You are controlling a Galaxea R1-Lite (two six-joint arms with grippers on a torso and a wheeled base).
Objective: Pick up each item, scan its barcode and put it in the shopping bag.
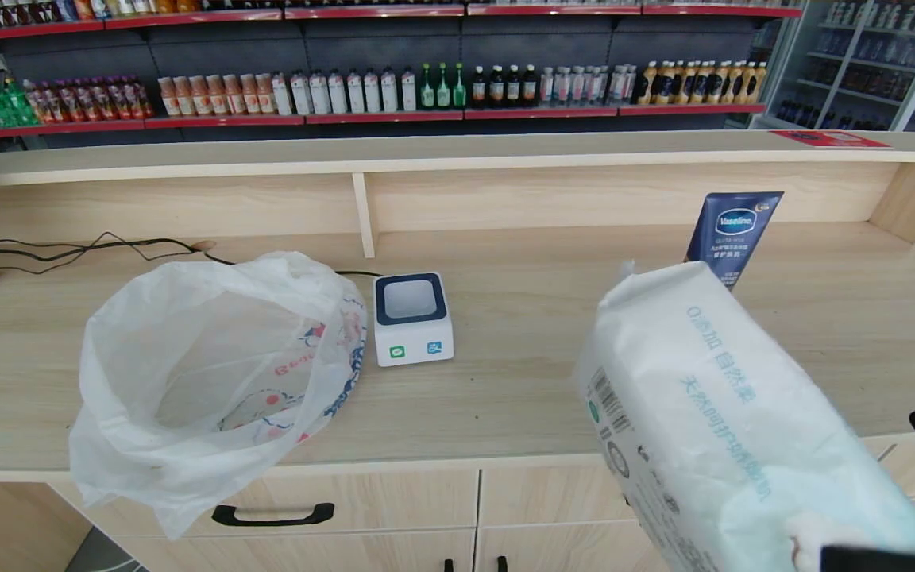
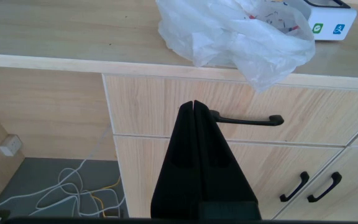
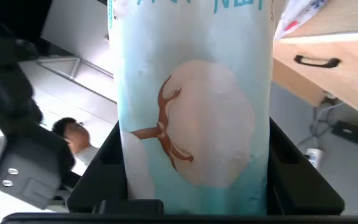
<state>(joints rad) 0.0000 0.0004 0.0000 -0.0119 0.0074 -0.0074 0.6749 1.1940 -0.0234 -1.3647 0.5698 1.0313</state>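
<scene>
Right wrist view: pack [image 3: 194, 124] between jaws

Bottles [image 1: 346, 91] line the red shelves [image 1: 382, 116] behind the wooden counter [image 1: 521, 381].

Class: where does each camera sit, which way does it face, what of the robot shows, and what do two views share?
Head view: on the head, facing down at counter, bag, scanner, held pack.
Left wrist view: low, facing the drawers; shut left gripper shows.
Right wrist view: along the right gripper clamping the pack.
Head and left wrist share bag and scanner.
</scene>
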